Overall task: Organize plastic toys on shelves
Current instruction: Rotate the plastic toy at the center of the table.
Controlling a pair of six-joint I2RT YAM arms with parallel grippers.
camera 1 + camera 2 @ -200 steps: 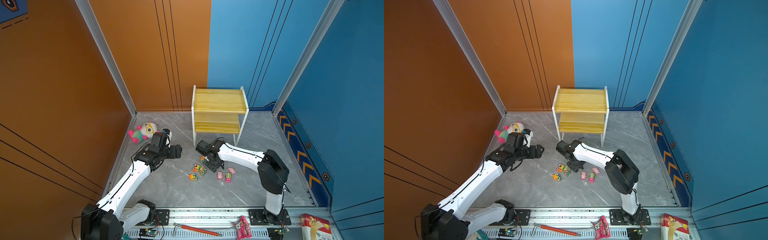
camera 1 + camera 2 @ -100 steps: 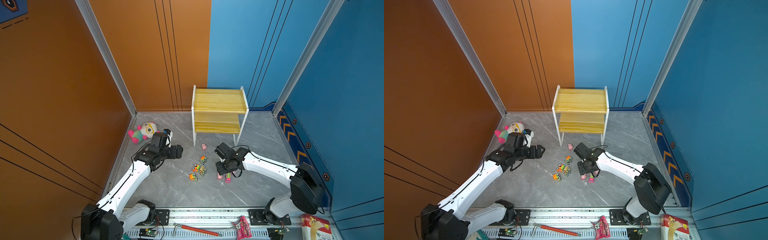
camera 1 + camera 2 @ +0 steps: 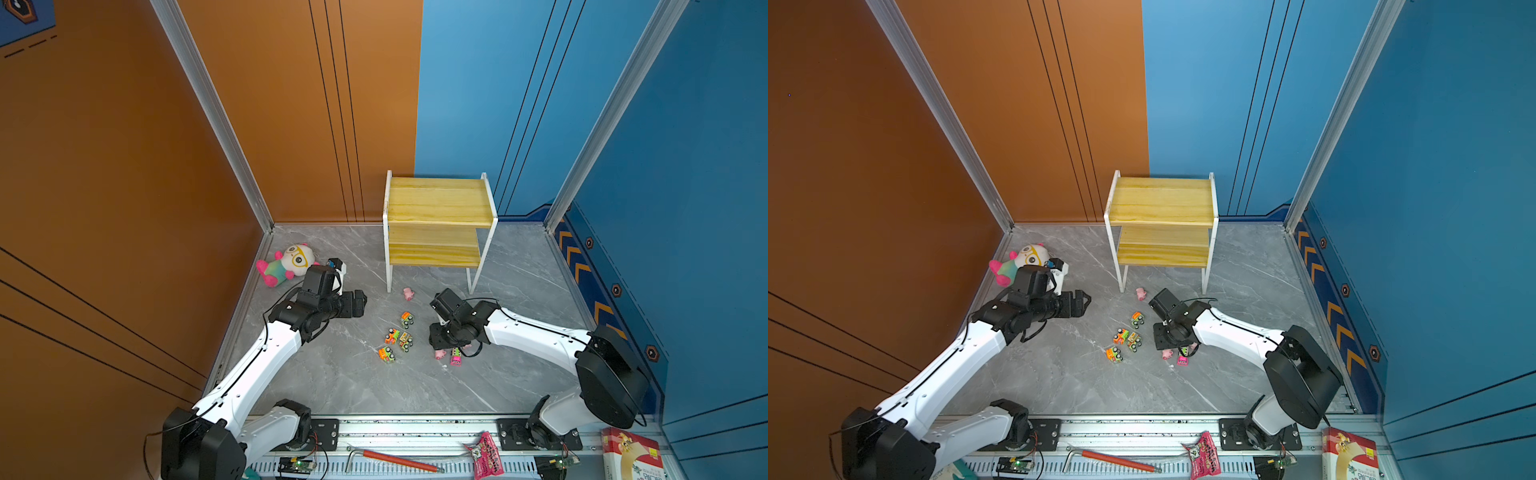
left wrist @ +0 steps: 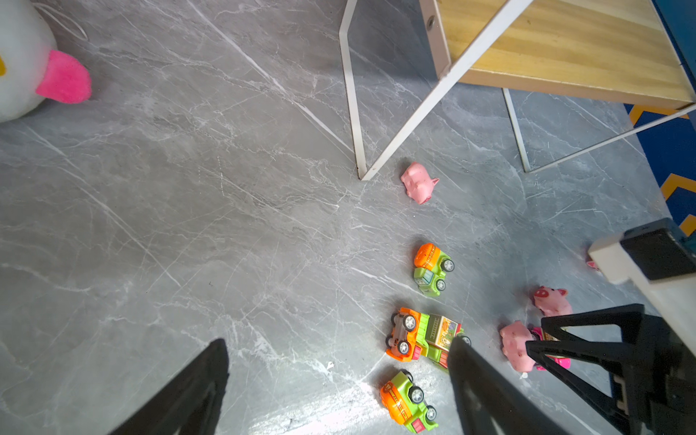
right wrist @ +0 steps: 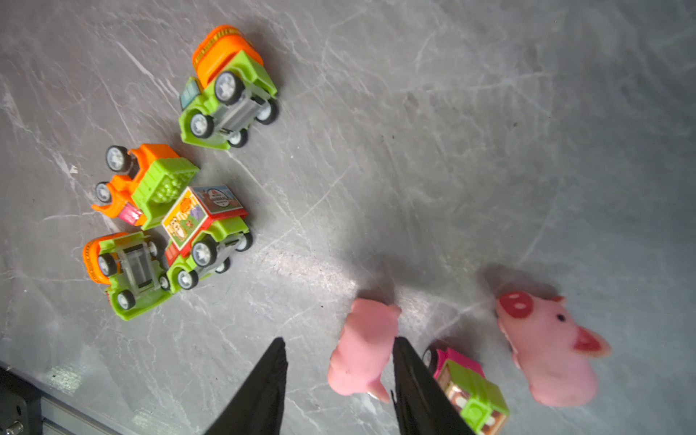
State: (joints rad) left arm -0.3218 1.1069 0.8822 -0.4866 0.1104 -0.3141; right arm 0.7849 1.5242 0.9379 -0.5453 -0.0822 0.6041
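Right wrist view: the right gripper (image 5: 337, 341) straddles a pig (image 5: 361, 350) on the floor (image 5: 452, 150), jaws part-open and not clamped. One finger (image 5: 414, 376) touches it and the other stands apart. A pink truck (image 5: 470, 388) and second pig (image 5: 546, 346) lie just beside. Four trucks (image 5: 173, 211) cluster nearby. The left gripper (image 4: 339, 341) hovers wide, empty. A third pig (image 3: 408, 294) lies by the shelves (image 3: 440, 203).

Four pigs (image 4: 418, 182), five trucks (image 4: 432, 269), one rack (image 3: 440, 203), one doll (image 3: 291, 259)
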